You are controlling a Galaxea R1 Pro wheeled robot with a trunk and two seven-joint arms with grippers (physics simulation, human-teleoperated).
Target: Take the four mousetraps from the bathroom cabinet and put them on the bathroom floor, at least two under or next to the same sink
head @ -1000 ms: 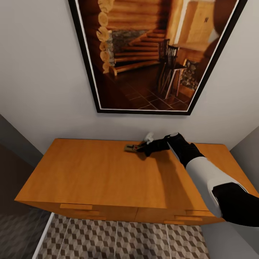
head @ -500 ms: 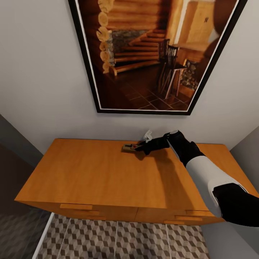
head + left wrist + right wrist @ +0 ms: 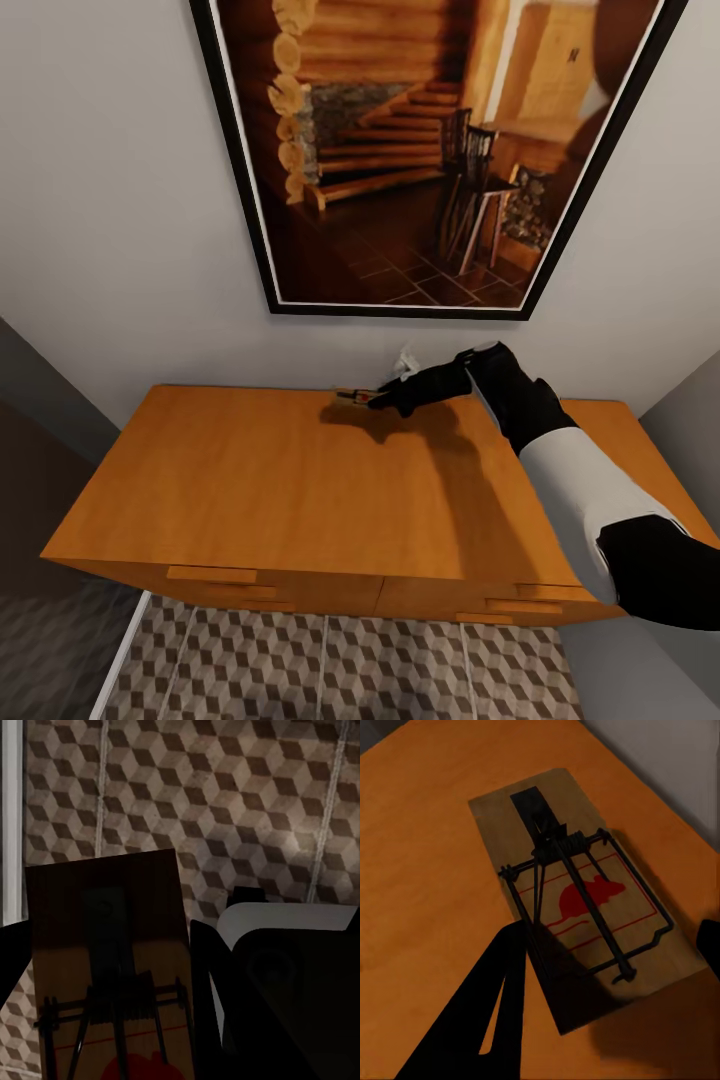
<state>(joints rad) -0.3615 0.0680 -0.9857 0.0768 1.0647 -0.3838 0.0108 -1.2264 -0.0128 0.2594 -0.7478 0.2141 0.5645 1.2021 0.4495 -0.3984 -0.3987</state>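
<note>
Above orange-brown wooden cabinet worktop (image 3: 300, 470), right gripper (image 3: 385, 400) fingers pinch tan wooden mousetrap (image 3: 352, 396), lifted clear; left fingers (image 3: 225, 1005) hold second mousetrap (image 3: 112, 975) over cube-pattern floor (image 3: 225, 795).

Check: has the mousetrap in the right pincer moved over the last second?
Yes. The mousetrap has risen off the cabinet top, held by the right pincer, and shifted slightly toward the wall.
</note>
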